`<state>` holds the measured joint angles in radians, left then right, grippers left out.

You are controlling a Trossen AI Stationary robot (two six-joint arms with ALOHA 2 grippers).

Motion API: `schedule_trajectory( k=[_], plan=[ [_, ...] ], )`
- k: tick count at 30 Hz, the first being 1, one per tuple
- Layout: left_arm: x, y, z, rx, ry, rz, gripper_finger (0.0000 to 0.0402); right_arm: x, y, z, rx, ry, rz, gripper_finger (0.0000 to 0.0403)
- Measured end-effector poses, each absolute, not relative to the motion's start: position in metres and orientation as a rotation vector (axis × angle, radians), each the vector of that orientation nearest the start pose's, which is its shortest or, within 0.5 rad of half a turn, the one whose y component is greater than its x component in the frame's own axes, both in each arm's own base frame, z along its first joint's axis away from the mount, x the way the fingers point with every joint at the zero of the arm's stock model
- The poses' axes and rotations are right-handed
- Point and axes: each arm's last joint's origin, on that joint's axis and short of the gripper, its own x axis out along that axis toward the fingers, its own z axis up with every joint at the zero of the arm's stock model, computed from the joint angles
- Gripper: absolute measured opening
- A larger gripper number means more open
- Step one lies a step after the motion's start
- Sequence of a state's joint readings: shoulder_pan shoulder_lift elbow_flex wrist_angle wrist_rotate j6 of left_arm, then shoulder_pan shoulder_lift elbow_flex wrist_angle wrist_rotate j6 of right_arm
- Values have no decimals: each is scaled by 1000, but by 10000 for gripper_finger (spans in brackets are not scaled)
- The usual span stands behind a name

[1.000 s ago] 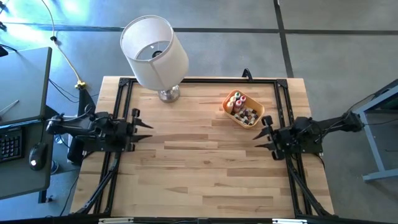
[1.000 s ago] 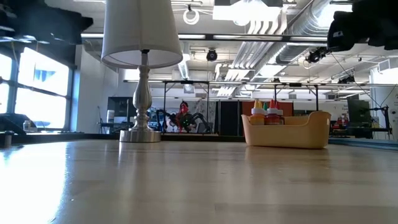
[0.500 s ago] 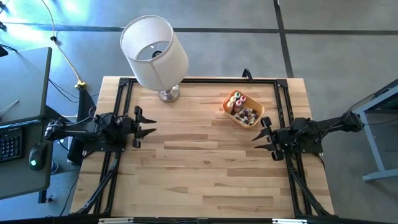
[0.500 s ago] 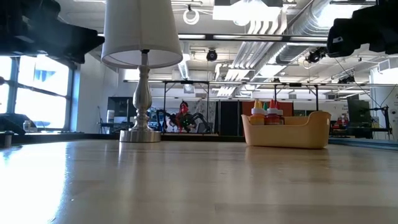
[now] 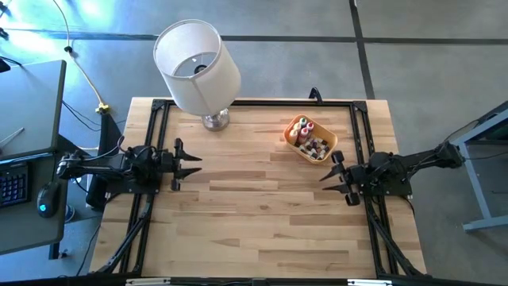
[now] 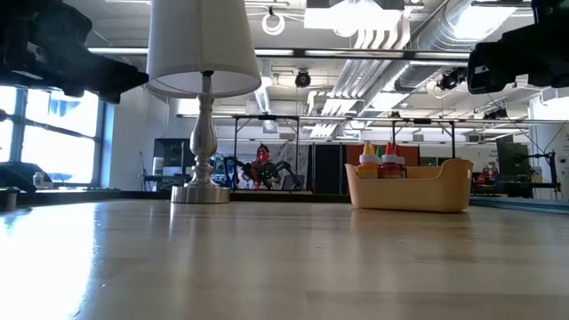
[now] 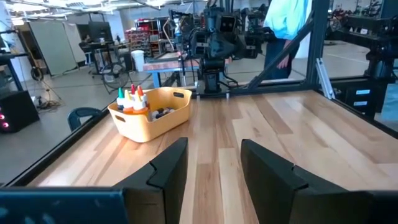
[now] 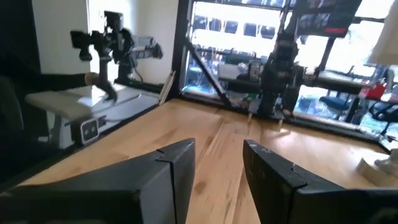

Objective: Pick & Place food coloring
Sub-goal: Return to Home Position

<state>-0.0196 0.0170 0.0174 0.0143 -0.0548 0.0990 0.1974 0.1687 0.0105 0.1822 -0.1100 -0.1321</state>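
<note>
The food coloring bottles (image 5: 308,139) stand packed in an orange plastic bowl (image 5: 287,132) at the table's far right. Red, orange, yellow and green caps (image 6: 380,163) poke above the bowl's wall (image 6: 409,191). My left gripper (image 5: 195,163) hovers open over the table's left side, pointing right; its wrist view shows the bottles (image 7: 130,99) and bowl (image 7: 152,121) far ahead of its fingers (image 7: 214,165). My right gripper (image 5: 325,173) hovers open just near of the bowl, pointing left, and its wrist view (image 8: 217,165) shows only bare table ahead.
A table lamp with a white shade (image 5: 198,63) stands on its metal base (image 5: 214,121) at the far edge, left of the bowl. A black frame (image 5: 262,103) runs round the table. Bare wooden tabletop (image 5: 254,214) lies between the arms. A person (image 7: 286,25) stands beyond the table.
My left gripper has moved toward the table's right, out over the tabletop. My right gripper has dropped a little lower. Both stay open. The bowl and bottles have not moved.
</note>
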Motion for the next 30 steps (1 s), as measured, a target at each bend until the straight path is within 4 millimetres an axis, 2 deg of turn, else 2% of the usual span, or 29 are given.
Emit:
schedule_trajectory(
  k=[30],
  plan=[
    [98, 0, 169, 104, -14, 48, 145, 105, 24, 165, -110, 12, 303, 128]
  ],
)
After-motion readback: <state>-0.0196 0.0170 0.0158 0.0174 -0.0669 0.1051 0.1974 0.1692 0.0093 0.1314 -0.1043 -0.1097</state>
